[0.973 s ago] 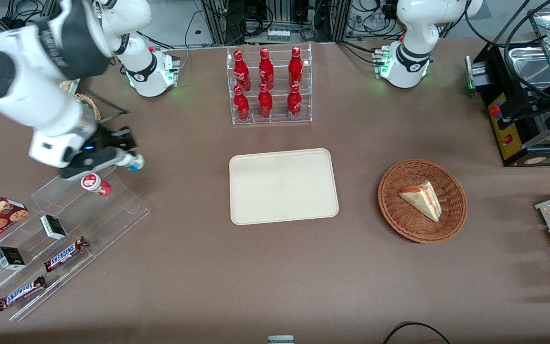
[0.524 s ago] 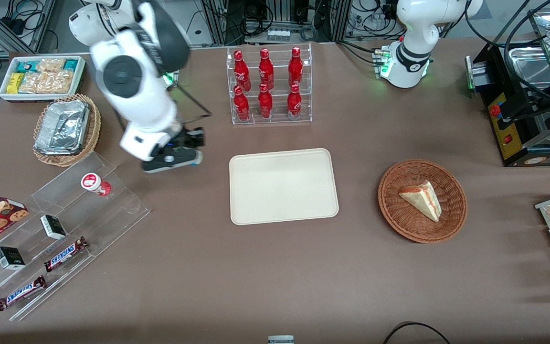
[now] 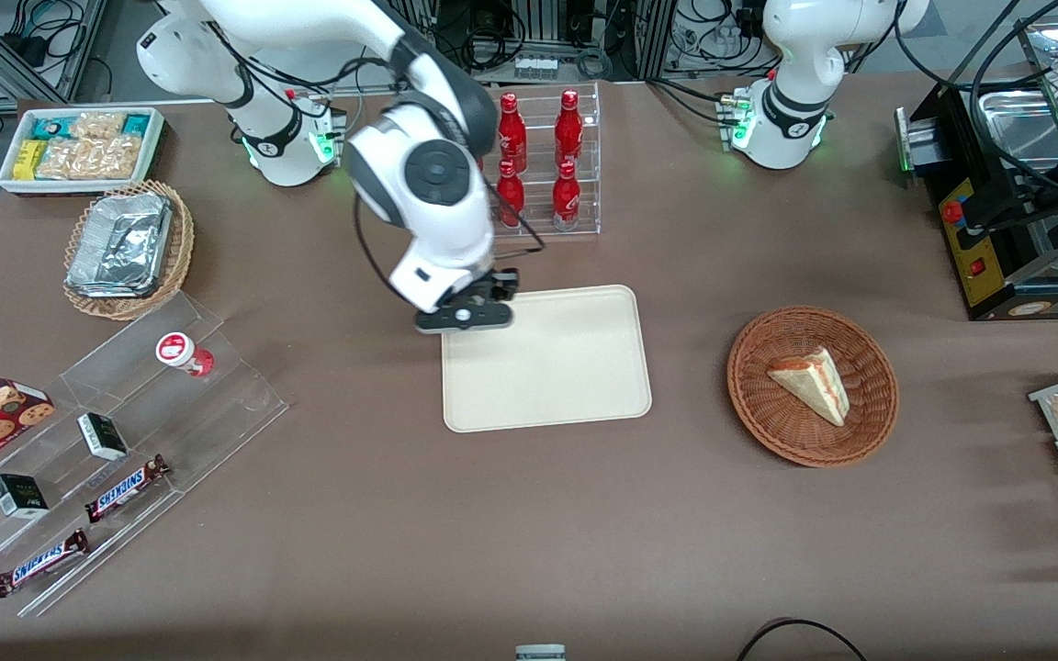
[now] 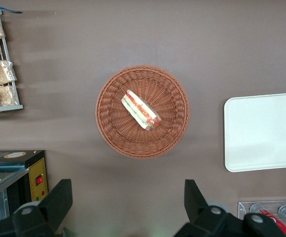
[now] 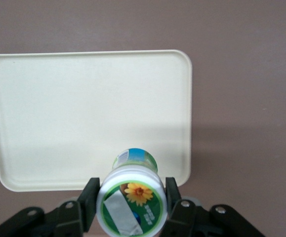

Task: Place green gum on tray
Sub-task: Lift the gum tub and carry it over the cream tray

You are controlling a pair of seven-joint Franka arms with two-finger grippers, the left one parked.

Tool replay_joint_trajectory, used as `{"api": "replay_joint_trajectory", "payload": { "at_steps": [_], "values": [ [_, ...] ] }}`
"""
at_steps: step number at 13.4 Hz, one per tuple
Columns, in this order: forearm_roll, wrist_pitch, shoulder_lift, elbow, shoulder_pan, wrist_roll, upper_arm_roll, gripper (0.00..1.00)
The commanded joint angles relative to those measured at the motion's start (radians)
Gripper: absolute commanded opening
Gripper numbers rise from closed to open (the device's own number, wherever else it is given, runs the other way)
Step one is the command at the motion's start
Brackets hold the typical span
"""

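Gripper: the right arm's black two-finger gripper [image 5: 130,200] is clenched on the small cylindrical green gum bottle with the white lid and green flower mark [image 5: 131,197]; a finger [image 5: 89,197] presses each side of the lid.

Gripper position: in the front view the gripper [image 3: 465,315] hangs over the corner of the flat cream-beige rectangular tray [image 3: 575,386] nearest the working arm's base, above the surface.

What has changed: a second ago the gripper was at the clear acrylic stepped stand [image 3: 217,404] toward the working arm's end of the table, lifting the gum; half a second ago it was midway over bare brown table. Now it has reached the tray's edge.

Left on the stand: the like bottle with red-marked lid and red body [image 3: 183,353] has not moved.

Tray: bare, nothing lying on it; the wrist view shows the gum just inside its rim [image 5: 189,118].

Task meaning: pick and most of the carry look done. Judged remaining: move further toward the tray's middle, lower, let go.

Risk: releasing here could land the bottle on the rim and tip it.
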Motion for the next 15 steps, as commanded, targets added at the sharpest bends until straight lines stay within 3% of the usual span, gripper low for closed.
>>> {"api": "replay_joint_trajectory", "payload": {
  "at_steps": [1, 6, 15],
  "values": [
    [0.012, 0.089, 0.116, 0.065, 0.056, 0.085, -0.013, 0.0],
    [0.011, 0.22, 0.201, 0.067, 0.098, 0.119, -0.013, 0.0],
    [0.009, 0.286, 0.275, 0.067, 0.118, 0.119, -0.013, 0.0]
  ]
}}
